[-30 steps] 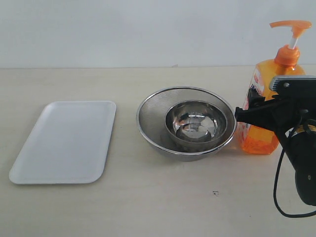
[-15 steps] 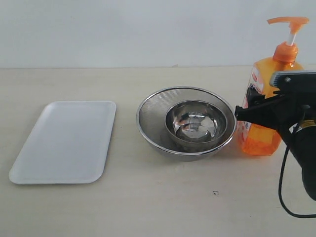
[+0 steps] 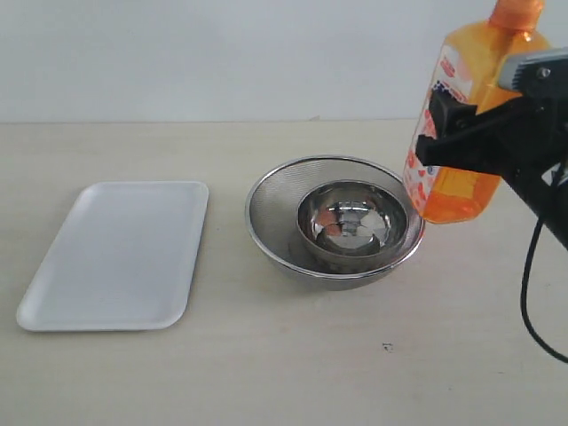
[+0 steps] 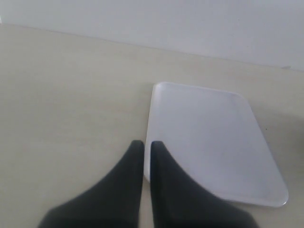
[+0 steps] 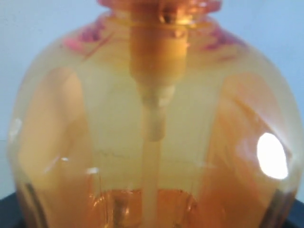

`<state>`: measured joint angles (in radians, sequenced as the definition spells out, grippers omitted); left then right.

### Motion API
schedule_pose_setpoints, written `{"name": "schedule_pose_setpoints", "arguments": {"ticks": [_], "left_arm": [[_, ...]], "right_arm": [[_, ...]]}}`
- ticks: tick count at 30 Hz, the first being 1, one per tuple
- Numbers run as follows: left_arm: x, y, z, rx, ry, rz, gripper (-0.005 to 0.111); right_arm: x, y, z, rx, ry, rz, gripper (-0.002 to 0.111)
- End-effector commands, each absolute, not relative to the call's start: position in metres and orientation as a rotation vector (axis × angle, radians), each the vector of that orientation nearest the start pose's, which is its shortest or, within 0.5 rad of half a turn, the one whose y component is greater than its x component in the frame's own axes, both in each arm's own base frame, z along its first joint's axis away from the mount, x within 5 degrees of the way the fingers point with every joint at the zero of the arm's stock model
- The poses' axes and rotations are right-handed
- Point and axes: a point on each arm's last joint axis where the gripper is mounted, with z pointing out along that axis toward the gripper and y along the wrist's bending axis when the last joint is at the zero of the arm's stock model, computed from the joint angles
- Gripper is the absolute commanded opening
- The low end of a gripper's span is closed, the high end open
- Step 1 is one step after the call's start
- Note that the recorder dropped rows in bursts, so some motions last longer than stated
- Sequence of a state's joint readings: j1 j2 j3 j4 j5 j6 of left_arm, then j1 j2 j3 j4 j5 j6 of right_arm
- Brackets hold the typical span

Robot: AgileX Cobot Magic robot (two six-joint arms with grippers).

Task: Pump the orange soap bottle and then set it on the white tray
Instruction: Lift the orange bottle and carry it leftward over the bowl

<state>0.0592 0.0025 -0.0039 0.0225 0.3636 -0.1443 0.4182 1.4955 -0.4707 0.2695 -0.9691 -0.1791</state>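
The orange soap bottle (image 3: 457, 115) hangs in the air at the right, tilted, its base over the right rim of the strainer; its pump head is cut off by the top edge. My right gripper (image 3: 444, 133) is shut on its body. In the right wrist view the translucent orange soap bottle (image 5: 152, 123) fills the frame and hides the fingers. The white tray (image 3: 120, 253) lies flat at the left. My left gripper (image 4: 144, 145) is shut and holds nothing, hovering short of the white tray (image 4: 209, 142); it is out of the exterior view.
A round steel mesh strainer (image 3: 266, 209) with a steel bowl (image 3: 352, 219) inside it stands at the middle of the table, between bottle and tray. A black cable (image 3: 532, 302) hangs from the right arm. A white wall runs behind the table.
The right gripper has lifted the bottle off the table, up and slightly left, so that it now tilts over the strainer's rim. Tray, strainer and bowl have not moved.
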Motion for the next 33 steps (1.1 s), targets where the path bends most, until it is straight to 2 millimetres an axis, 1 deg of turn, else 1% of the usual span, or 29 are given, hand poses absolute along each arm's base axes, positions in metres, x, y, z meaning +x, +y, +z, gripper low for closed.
{"name": "schedule_pose_setpoints", "arguments": {"ticks": [1, 5, 9, 13, 18, 20, 22, 29, 31, 32, 33], "left_arm": [[0.053, 0.004, 0.180, -0.172, 1.841, -0.031, 0.005], [0.053, 0.004, 0.180, -0.172, 1.841, -0.031, 0.005], [0.053, 0.004, 0.180, -0.172, 1.841, -0.031, 0.005], [0.053, 0.004, 0.180, -0.172, 1.841, -0.031, 0.005], [0.053, 0.004, 0.180, -0.172, 1.841, -0.031, 0.005], [0.053, 0.004, 0.180, -0.172, 1.841, -0.031, 0.005], [0.053, 0.004, 0.180, -0.172, 1.841, -0.031, 0.005], [0.053, 0.004, 0.180, -0.172, 1.841, -0.031, 0.005], [0.053, 0.004, 0.180, -0.172, 1.841, -0.031, 0.005], [0.053, 0.004, 0.180, -0.172, 1.841, -0.031, 0.005], [0.053, 0.004, 0.180, -0.172, 1.841, -0.031, 0.005]], "right_arm": [[0.263, 0.101, 0.264, -0.214, 1.407, 0.174, 0.000], [0.270, 0.108, 0.285, -0.244, 1.389, 0.200, 0.000], [0.273, 0.121, 0.297, -0.301, 1.380, 0.284, 0.000], [0.269, 0.141, 0.310, -0.339, 1.326, 0.340, 0.000], [0.258, 0.177, 0.330, -0.394, 1.252, 0.431, 0.000], [0.255, 0.194, 0.333, -0.420, 1.243, 0.450, 0.000], [0.256, 0.207, 0.334, -0.438, 1.252, 0.437, 0.000], [0.263, 0.258, 0.323, -0.511, 1.280, 0.495, 0.000], [0.268, 0.286, 0.318, -0.536, 1.297, 0.541, 0.000], [0.268, 0.292, 0.317, -0.541, 1.300, 0.552, 0.000], [0.270, 0.304, 0.314, -0.542, 1.304, 0.570, 0.000]]}}
